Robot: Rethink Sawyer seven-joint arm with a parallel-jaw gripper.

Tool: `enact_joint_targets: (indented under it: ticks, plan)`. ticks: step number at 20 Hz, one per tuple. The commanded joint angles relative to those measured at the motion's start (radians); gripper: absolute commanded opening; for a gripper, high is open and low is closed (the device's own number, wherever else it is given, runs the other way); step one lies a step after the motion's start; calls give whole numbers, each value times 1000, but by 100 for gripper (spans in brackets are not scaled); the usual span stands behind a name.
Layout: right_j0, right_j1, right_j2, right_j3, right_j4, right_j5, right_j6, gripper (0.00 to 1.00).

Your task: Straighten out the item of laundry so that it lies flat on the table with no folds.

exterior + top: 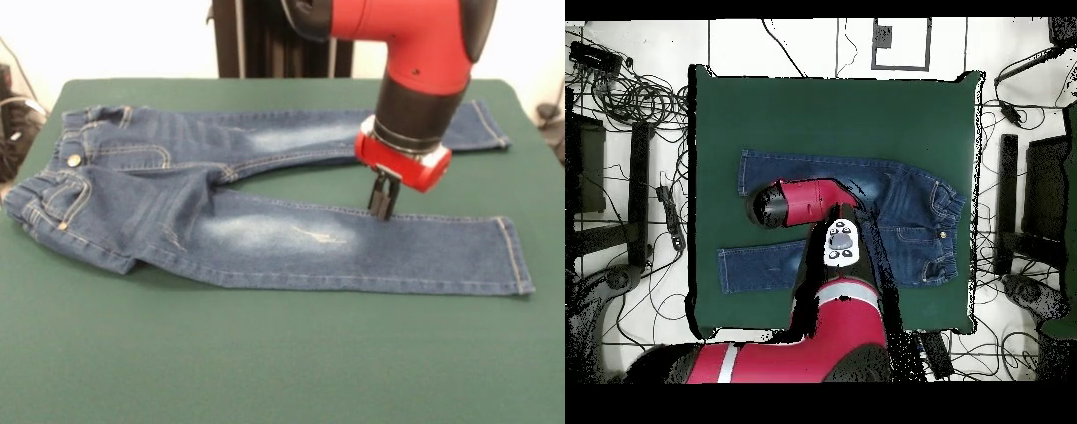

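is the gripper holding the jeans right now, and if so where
It cannot be told. The gripper sits with its tips at the upper edge of the near leg of the jeans, but whether it pinches denim is unclear.

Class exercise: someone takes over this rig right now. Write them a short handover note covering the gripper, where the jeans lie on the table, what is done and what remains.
Gripper: fingers close together, pointing down at the upper edge of the front leg near the knee; whether it pinches cloth cannot be told.
Jeans: spread on the green table, waistband at the front view's left, both legs stretched out to the right and slightly apart.
Done: the legs lie nearly flat and full length.
Left: the waistband and hip area look bunched and wrinkled, and need smoothing; the arm hides part of the far leg, so check it too.
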Motion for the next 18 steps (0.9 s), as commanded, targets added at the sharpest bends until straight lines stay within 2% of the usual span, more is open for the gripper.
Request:
enact_joint_targets:
  ticks: [1, 8, 18]
  plan:
    - [28, 88, 105, -1, -24, -46, -23, 0]
    - [34, 125, 90, -10, -38, -108, -4, 0]
    - [33, 37, 103, 48, -11, -39, -7, 0]
